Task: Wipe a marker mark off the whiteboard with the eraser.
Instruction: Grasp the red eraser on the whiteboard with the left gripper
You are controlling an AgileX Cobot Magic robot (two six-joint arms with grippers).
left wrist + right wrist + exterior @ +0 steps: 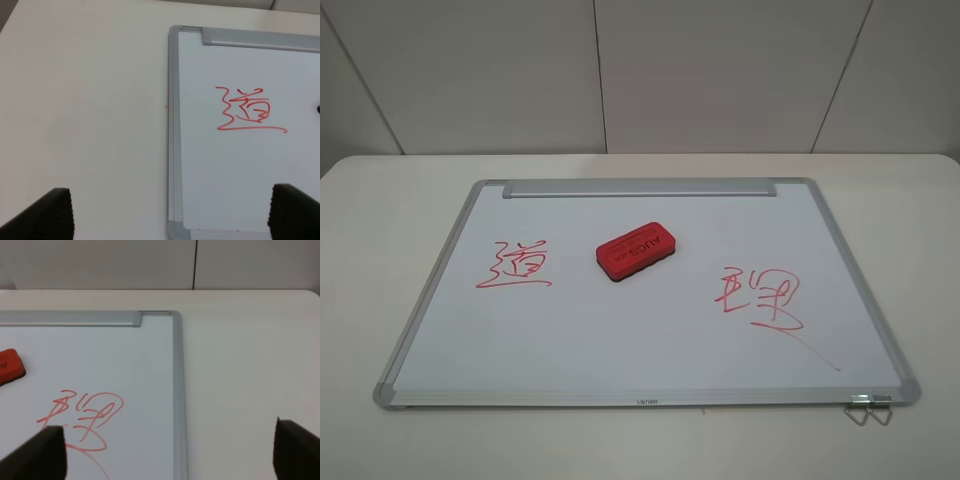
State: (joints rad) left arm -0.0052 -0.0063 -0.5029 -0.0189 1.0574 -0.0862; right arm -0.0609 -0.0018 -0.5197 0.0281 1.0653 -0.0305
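A whiteboard [650, 350] with a silver frame lies flat on the table. The red eraser [637, 249] rests on it near the middle, towards the back, with a corner of the eraser [9, 366] showing in the right wrist view. One red marker mark [515, 265] is on the board's left half and another red mark [760, 297] on its right half. My left gripper [170, 215] hangs open in front of the board, facing its left edge, short of the left mark [247, 110]. My right gripper [167, 452] is open in front of the board, facing its right edge, short of the right mark [85, 420]. Neither gripper shows in the exterior view.
A metal binder clip [868, 408] is fixed to the board's front right corner. A silver tray rail [640, 187] runs along the board's back edge. The white table [380, 230] surrounds the board, and a panelled wall stands behind.
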